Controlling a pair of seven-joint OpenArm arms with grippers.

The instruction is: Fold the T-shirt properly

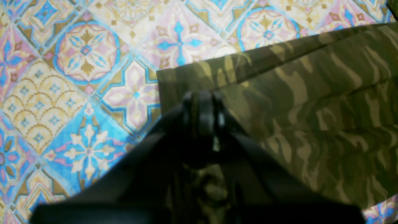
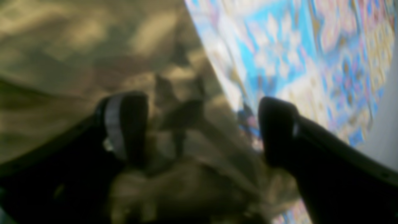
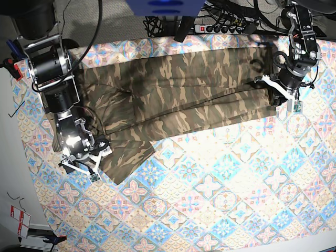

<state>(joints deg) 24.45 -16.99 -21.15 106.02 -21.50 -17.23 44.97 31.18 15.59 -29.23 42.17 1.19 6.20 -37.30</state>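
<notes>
The camouflage T-shirt [image 3: 173, 89] lies spread across the far half of the table. Its lower left part reaches toward the front. In the left wrist view my left gripper [image 1: 202, 104] is shut, its tips pinching the T-shirt [image 1: 311, 102] near a flat corner. In the base view the left gripper [image 3: 270, 89] sits at the shirt's right end. My right gripper [image 2: 202, 130] is open, one finger [image 2: 124, 124] on the T-shirt [image 2: 62, 62] and the other at its edge, with a raised pucker of cloth between them. In the base view the right gripper [image 3: 102, 147] is at the shirt's lower left.
The tile-patterned tablecloth [image 3: 220, 184] covers the table under the shirt. A power strip with cables [image 3: 226, 23] lies past the far edge. The right arm's motor housing [image 3: 50, 65] stands at the far left. White floor shows beyond the left edge.
</notes>
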